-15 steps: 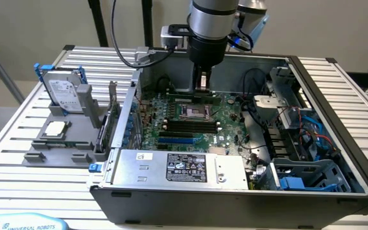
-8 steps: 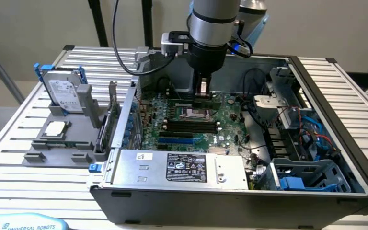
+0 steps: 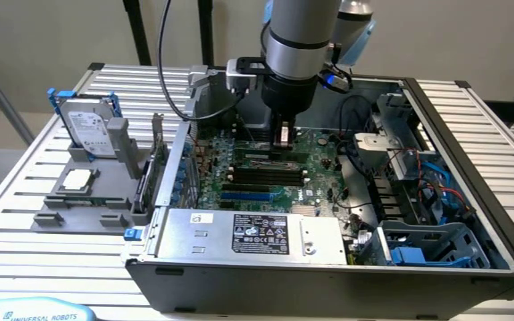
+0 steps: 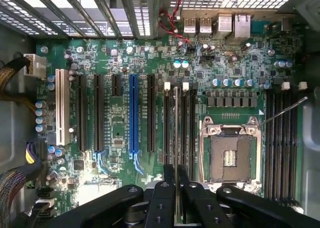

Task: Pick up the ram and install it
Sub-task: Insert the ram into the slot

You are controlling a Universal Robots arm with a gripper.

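Observation:
The ram point(image 4: 176, 133) shows edge-on in the wrist view as a thin pale line running out from between my two black fingers point(image 4: 164, 193). My gripper point(image 4: 176, 188) is shut on it. The stick hangs lengthwise over the black memory slots point(image 4: 169, 123) beside the processor socket point(image 4: 230, 155) of the green motherboard point(image 4: 115, 63). I cannot tell whether its lower edge touches a slot. In the exterior view my gripper point(image 3: 283, 142) points straight down inside the open computer case point(image 3: 471, 174), just above the black slots point(image 3: 266, 175).
A grey power supply point(image 3: 248, 234) fills the case's near side. Cables point(image 3: 364, 144) and drive cages point(image 3: 427, 244) crowd the exterior view's right. Outside the case, at the exterior view's left, a hard drive point(image 3: 92, 130) in a blue bracket and a silver processor chip point(image 3: 77, 179) rest on a grey holder.

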